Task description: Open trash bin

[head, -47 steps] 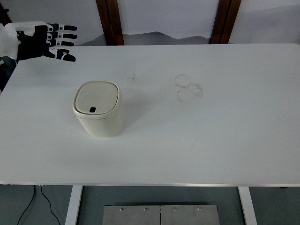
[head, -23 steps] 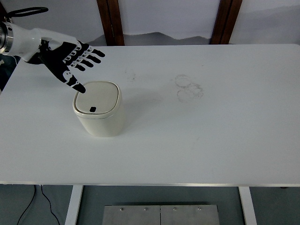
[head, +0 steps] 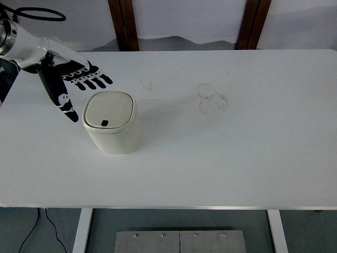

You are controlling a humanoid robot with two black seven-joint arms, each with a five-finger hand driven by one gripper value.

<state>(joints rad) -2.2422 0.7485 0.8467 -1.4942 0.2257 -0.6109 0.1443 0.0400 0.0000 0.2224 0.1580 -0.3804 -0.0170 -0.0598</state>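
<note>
A small cream trash bin (head: pixel 111 128) stands on the left half of the white table (head: pixel 237 142). Its lid (head: pixel 108 111) lies flat and shut, with a small dark button (head: pixel 104 124) near the front rim. My left hand (head: pixel 73 87) hovers just left of and behind the bin, fingers spread and holding nothing. Its thumb (head: pixel 66 107) points down beside the bin's left edge, apart from the lid. The right arm is out of view.
Faint ring-shaped smudges (head: pixel 211 98) mark the table right of the bin. Two dark wooden posts (head: pixel 123 23) stand behind the far edge. A black cable (head: pixel 31 11) loops above my left forearm.
My left hand swung in from the far left corner toward the bin, then dropped lower and turned, so it now sits beside the bin's left rear. The bin has not moved.
</note>
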